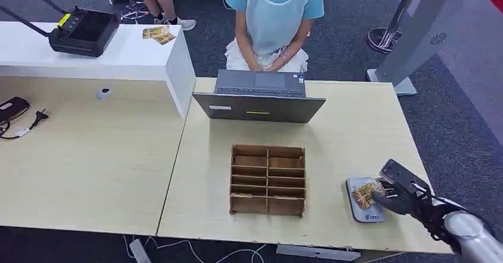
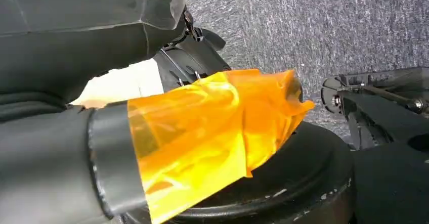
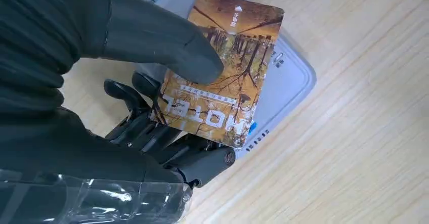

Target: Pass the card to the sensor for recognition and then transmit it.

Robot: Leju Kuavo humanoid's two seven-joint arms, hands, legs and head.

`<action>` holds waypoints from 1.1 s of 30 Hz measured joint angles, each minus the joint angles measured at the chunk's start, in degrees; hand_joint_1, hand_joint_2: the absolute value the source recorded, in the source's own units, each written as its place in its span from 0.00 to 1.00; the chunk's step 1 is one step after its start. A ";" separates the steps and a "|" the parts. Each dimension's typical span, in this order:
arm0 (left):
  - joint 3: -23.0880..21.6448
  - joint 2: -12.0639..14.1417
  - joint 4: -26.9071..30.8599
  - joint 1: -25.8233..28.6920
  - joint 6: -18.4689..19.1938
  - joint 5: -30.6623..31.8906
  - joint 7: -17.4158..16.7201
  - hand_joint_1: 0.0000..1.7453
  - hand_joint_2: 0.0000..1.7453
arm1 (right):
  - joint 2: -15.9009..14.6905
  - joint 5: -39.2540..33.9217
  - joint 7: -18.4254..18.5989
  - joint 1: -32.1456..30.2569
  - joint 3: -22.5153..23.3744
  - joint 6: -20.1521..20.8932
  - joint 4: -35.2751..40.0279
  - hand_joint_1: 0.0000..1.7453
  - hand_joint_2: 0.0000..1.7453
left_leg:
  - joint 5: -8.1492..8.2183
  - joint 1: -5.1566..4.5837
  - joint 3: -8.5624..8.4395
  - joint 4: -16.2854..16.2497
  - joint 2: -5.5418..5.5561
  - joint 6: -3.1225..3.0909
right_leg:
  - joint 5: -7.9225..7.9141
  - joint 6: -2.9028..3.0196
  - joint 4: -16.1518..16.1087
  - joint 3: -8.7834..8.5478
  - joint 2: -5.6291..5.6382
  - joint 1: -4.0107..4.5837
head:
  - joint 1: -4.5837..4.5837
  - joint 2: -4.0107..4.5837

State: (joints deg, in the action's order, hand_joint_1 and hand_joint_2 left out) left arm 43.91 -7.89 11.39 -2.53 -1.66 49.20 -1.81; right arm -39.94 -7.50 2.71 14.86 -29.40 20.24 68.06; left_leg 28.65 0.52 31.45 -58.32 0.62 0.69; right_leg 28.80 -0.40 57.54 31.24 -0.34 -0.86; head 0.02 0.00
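Right hand (image 1: 396,196) holds the card (image 3: 221,70), with the thumb pressed on its printed face and the darker fingers (image 3: 152,128) under it. This card, brown with the word HOTEL, is over the grey sensor (image 1: 363,205) near the table (image 1: 356,132) front edge. Beside it stands a wooden organizer (image 1: 268,180), and behind that a laptop (image 1: 259,100) before a seated person (image 1: 274,19). For the left hand (image 2: 66,133), it is open and empty.

one laptop (image 1: 260,95), one wooden organizer (image 1: 268,180), one sensor (image 1: 363,200), two tables (image 1: 89,162)
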 joint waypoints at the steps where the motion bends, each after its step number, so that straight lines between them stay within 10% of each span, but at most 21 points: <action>1: 0.05 0.00 0.00 0.00 0.00 0.00 0.00 0.00 0.00 | 0.24 0.29 0.02 0.11 0.02 -0.16 -0.11 1.00 1.00 | 0.00 0.00 -0.01 0.00 -0.01 0.00 | 0.00 0.00 0.00 -0.01 0.01 0.00 | 0.00 0.00; 24: 0.81 -0.13 0.00 0.01 -0.11 0.00 0.00 0.00 0.00 | 4.16 7.78 0.09 1.25 1.42 -3.15 -1.40 1.00 1.00 | 0.00 0.02 -0.24 0.00 -0.13 0.00 | -0.03 -0.02 0.00 -0.21 0.11 0.01 | 0.00 0.00; 33: 1.75 -0.13 0.00 0.05 -0.11 -0.20 0.13 0.00 0.00 | 3.37 0.72 -0.44 1.88 4.55 1.77 -0.09 1.00 1.00 | -0.03 -0.05 -0.14 -0.01 -0.11 0.02 | -0.09 -0.10 0.00 -0.12 0.10 -0.06 | 0.02 0.00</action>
State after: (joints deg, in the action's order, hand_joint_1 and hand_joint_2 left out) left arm 45.66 -8.02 11.39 -2.48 -1.77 49.00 -1.68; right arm -36.57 -6.78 2.27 16.73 -24.85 22.01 67.98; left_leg 28.63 0.48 31.31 -58.33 0.50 0.71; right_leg 28.71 -0.50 57.55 31.12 -0.24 -0.92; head 0.04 0.00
